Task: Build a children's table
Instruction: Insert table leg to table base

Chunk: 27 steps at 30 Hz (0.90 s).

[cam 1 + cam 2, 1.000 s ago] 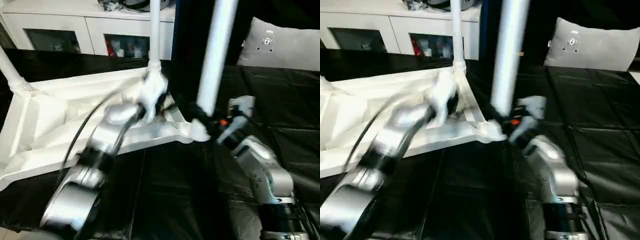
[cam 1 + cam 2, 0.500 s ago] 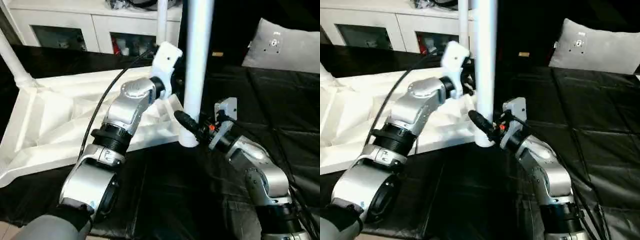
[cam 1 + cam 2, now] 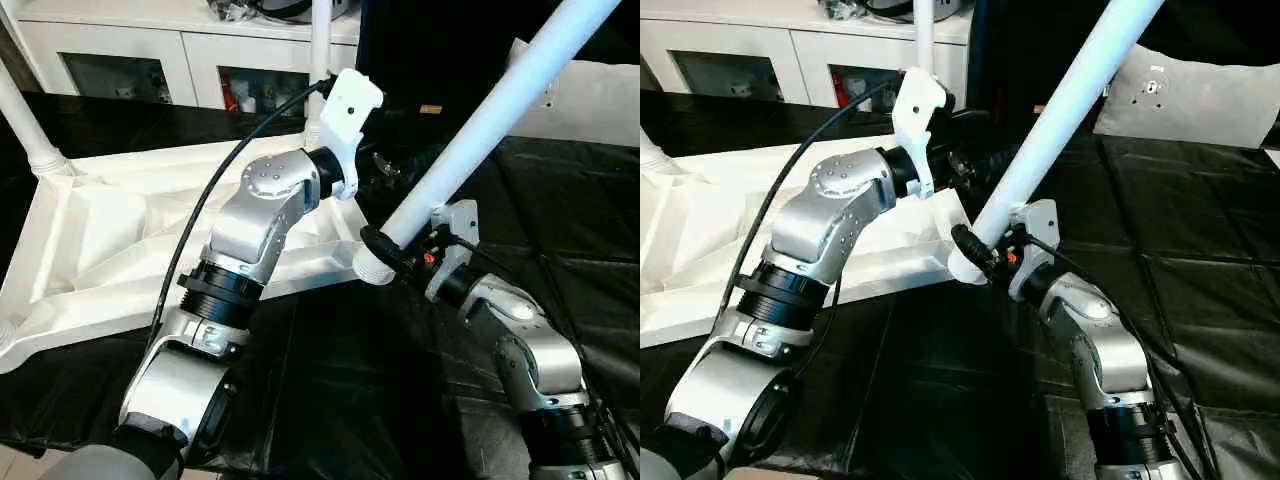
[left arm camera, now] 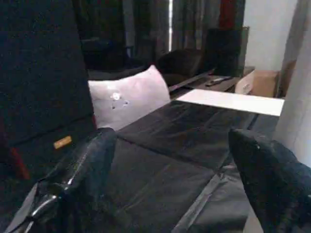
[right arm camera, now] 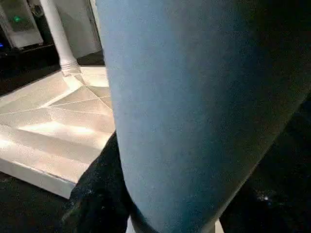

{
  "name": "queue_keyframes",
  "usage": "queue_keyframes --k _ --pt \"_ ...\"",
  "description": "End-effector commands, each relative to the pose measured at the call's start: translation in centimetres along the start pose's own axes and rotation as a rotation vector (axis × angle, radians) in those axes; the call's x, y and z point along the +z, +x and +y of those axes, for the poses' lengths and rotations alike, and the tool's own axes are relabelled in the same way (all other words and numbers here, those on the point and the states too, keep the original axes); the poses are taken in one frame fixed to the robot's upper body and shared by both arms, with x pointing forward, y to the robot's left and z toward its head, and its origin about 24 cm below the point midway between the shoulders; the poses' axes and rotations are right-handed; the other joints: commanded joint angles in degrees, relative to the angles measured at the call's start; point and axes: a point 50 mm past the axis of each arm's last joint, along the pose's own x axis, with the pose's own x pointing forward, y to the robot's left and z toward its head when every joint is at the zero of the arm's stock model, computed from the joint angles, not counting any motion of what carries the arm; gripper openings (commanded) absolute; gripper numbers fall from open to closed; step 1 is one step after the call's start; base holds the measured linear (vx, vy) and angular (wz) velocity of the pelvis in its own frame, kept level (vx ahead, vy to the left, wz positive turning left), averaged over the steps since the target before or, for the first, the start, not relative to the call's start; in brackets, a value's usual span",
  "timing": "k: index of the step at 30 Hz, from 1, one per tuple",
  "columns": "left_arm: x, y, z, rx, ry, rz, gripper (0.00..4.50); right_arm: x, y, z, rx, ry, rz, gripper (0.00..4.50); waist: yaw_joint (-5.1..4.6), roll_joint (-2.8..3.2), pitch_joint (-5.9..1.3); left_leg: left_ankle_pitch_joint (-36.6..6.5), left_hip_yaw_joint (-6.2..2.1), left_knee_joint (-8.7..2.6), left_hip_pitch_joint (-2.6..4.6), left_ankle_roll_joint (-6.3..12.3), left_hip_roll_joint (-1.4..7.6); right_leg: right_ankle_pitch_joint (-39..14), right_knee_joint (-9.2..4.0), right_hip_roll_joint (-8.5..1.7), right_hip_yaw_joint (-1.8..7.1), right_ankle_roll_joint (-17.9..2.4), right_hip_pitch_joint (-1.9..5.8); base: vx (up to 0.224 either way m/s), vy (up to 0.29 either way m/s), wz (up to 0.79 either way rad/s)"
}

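Observation:
The white tabletop (image 3: 110, 230) lies upside down on black sheeting, ribs facing up. Two white legs stand upright in its far corners, one on the left (image 3: 25, 125) and one on the right (image 3: 320, 40). My right gripper (image 3: 388, 246) is shut on another white leg (image 3: 470, 130) near its lower end. That leg leans up to the right, and its foot (image 3: 372, 265) is at the tabletop's near right corner. I cannot tell whether it sits in a socket. My left gripper (image 4: 170, 184) hangs open above that corner, with nothing between its fingers (image 4: 82, 170).
A white cabinet (image 3: 150, 50) with glass doors stands behind the tabletop. A grey pillow (image 3: 590, 100) lies at the back right on the black sheeting (image 3: 560, 220). The tilted leg crosses the space above the right side.
The leg in my right gripper has tipped from upright to leaning right. My left gripper has opened wider and now sits apart from that leg.

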Motion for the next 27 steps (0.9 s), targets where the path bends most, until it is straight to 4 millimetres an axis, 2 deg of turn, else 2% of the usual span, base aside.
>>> queue_keyframes --k 1,2,3,4,5,6,8,10,12,13,14,15,16,17,20,24,27 --pt "-1.2 -0.2 0.3 0.023 0.046 0.069 4.46 1.0 0.0 -0.3 -0.012 -0.032 -0.017 1.87 0.10 -0.60 -4.20 -2.36 -1.47 -3.53 0.78 5.14 3.99 -0.04 -3.41 -5.33 2.77 -14.08 3.75 0.000 0.000 0.00" --pt "-2.0 -1.1 1.3 0.062 0.071 0.113 4.46 1.1 -0.3 -0.7 -0.028 -0.034 -0.018 1.87 0.03 -0.18 -4.27 -2.22 -1.56 -3.51 0.86 5.08 3.98 0.37 -3.35 -5.23 2.77 -13.76 3.69 0.000 0.000 0.00" --pt "-3.0 -2.1 2.0 0.086 0.086 0.159 4.46 1.2 -0.7 -1.1 -0.047 -0.036 -0.018 1.87 -0.15 -0.35 -4.23 -2.42 -1.54 -3.56 0.84 5.01 3.93 0.43 -3.36 -5.11 2.77 -13.39 3.68 0.000 0.000 0.00" --pt "-3.0 -2.1 2.0 0.086 0.086 0.159 4.46 1.2 -0.7 -1.1 -0.047 -0.036 -0.018 1.87 -0.22 -0.38 -4.20 -2.51 -1.57 -3.61 0.74 4.92 3.88 0.31 -3.34 -5.16 2.77 -13.26 3.80 0.000 0.000 0.00" --pt "-4.6 -3.5 2.5 0.083 0.067 0.212 4.46 1.3 -1.3 -1.7 -0.077 -0.043 -0.011 1.87 -0.27 -0.01 -4.28 -2.60 -1.57 -3.58 0.82 4.52 3.82 0.10 -3.38 -5.17 2.74 -13.08 3.81 0.000 0.000 0.00" --pt "-5.1 -4.0 2.5 0.078 0.061 0.227 4.46 1.3 -1.4 -1.9 -0.086 -0.044 -0.007 1.87 -0.41 -0.10 -4.26 -2.73 -1.55 -3.64 0.80 4.23 3.84 0.16 -3.34 -5.11 2.76 -13.21 3.84 0.000 0.000 0.00" --pt "-6.6 -5.2 2.2 0.038 0.053 0.284 4.46 1.3 -1.9 -2.6 -0.114 -0.045 0.002 1.87 -0.32 0.18 -4.47 -2.45 -1.46 -3.54 1.05 3.99 3.98 1.47 -3.14 -5.08 2.74 -13.86 3.62 0.000 0.000 0.00" --pt "-7.2 -5.6 2.0 0.016 0.051 0.303 4.49 1.4 -2.1 -2.8 -0.123 -0.045 0.002 1.87 -0.22 0.41 -4.51 -2.32 -1.56 -3.63 1.07 3.96 4.08 1.85 -3.02 -5.11 2.72 -14.05 3.55 0.000 0.000 0.00" --pt "-8.4 -6.4 1.1 -0.063 0.023 0.345 4.50 1.4 -2.4 -3.1 -0.136 -0.052 0.010 1.87 -0.18 0.42 -4.34 -3.53 -1.40 -3.71 1.22 3.63 4.16 1.22 -3.19 -5.15 2.75 -14.59 3.35 0.000 0.000 0.00" --pt "-8.8 -6.7 0.7 -0.092 0.012 0.358 4.50 1.4 -2.4 -3.1 -0.137 -0.056 0.014 1.87 0.02 0.78 -4.33 -3.97 -1.51 -3.77 1.29 3.31 4.26 0.72 -3.20 -5.30 2.76 -14.64 3.35 0.000 0.000 0.00" --pt "-8.8 -6.7 0.7 -0.092 0.012 0.358 4.50 1.4 -2.4 -3.1 -0.137 -0.056 0.014 1.87 -0.09 0.49 -4.18 -4.78 -1.46 -3.95 1.17 2.88 4.31 -0.23 -3.35 -5.28 2.79 -14.53 3.39 0.000 0.000 0.00" --pt "-9.8 -7.1 -0.1 -0.133 -0.022 0.391 4.50 1.2 -2.6 -3.2 -0.135 -0.056 0.025 1.87 -0.10 0.38 -4.24 -4.94 -1.44 -3.93 1.24 2.52 4.26 -0.22 -3.23 -5.26 2.81 -14.43 3.46 0.000 0.000 0.00" --pt "-10.1 -7.2 -0.3 -0.138 -0.029 0.401 4.50 1.2 -2.7 -3.2 -0.133 -0.057 0.029 1.87 -0.13 0.39 -4.21 -4.88 -1.45 -3.95 1.11 2.50 4.24 -0.18 -3.23 -5.31 2.83 -14.40 3.55 0.000 0.000 0.00" --pt "-11.2 -7.4 -0.7 -0.145 -0.032 0.447 4.50 1.1 -2.8 -3.1 -0.128 -0.056 0.040 1.87 -0.21 0.35 -4.16 -5.41 -1.43 -3.94 1.11 2.36 4.15 -1.09 -3.43 -5.30 2.86 -14.08 3.55 0.000 0.000 0.00" --pt "-12.0 -7.7 -0.9 -0.144 -0.035 0.476 4.50 1.1 -2.8 -3.1 -0.122 -0.055 0.043 1.87 -0.34 0.32 -4.11 -6.12 -1.45 -3.97 1.06 2.28 4.08 -2.87 -3.72 -5.31 2.86 -13.46 3.55 0.000 0.000 0.00" --pt "-12.9 -7.8 -0.4 -0.095 -0.036 0.507 4.50 1.0 -2.6 -2.9 -0.115 -0.053 0.046 1.87 -0.48 0.29 -4.08 -7.10 -1.55 -4.06 1.07 1.70 4.06 -5.45 -4.04 -5.35 2.82 -12.68 3.55 0.000 0.000 0.00" --pt "-13.2 -7.9 0.3 -0.042 -0.019 0.518 4.12 0.9 -2.6 -2.8 -0.110 -0.052 0.048 1.87 -0.46 0.37 -4.12 -7.02 -1.51 -3.97 1.14 1.81 3.97 -4.66 -4.08 -5.17 2.84 -12.62 3.39 0.000 0.000 0.00"
